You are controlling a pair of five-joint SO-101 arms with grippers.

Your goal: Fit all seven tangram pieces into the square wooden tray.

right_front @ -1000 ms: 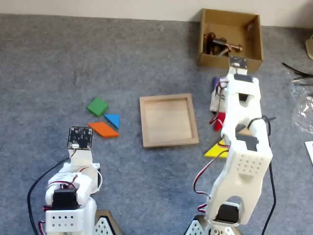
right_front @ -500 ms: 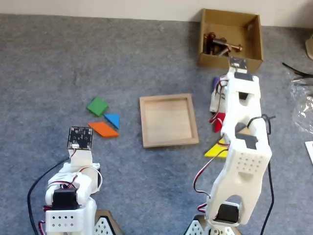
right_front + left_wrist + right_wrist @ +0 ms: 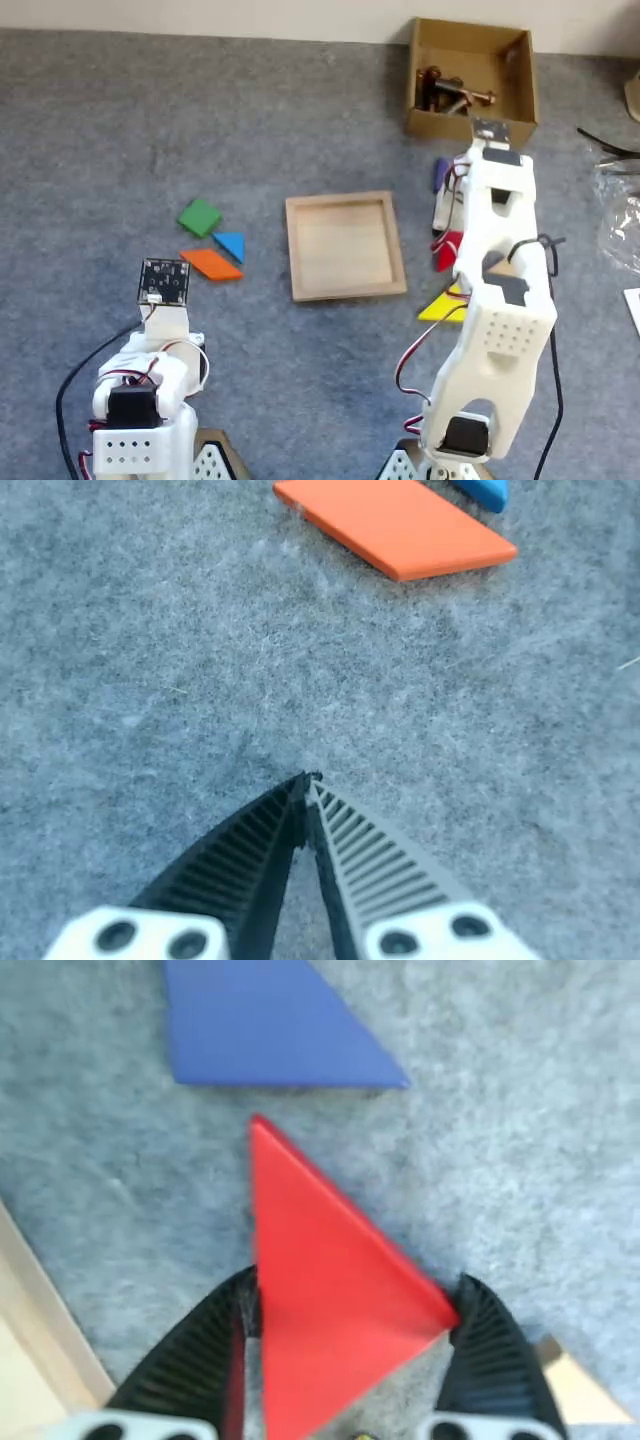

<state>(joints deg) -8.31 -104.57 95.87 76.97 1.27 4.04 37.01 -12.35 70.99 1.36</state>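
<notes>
Progress: nothing done. The wooden tray (image 3: 293, 250) sat empty in the middle of the table (image 3: 120, 130), and all pieces lay loose outside it. On one side of the tray were the green square (image 3: 200, 217), small blue triangle (image 3: 230, 245) and orange parallelogram (image 3: 211, 264). On the other side, by the right arm, were the red triangle (image 3: 310, 1230), big blue triangle (image 3: 265, 1025) and yellow triangle (image 3: 440, 307). A tan corner (image 3: 575, 1385) could have been the seventh piece, not sure. All placements were left to do.

The right gripper (image 3: 352, 1295) was low over the red triangle, jaws spread about as wide as the piece, fingers (image 3: 215, 1345) right against its edges; a firm grip couldn't be confirmed. The left gripper (image 3: 307, 780) was closed and holding nothing, just above bare table near the orange parallelogram.
</notes>
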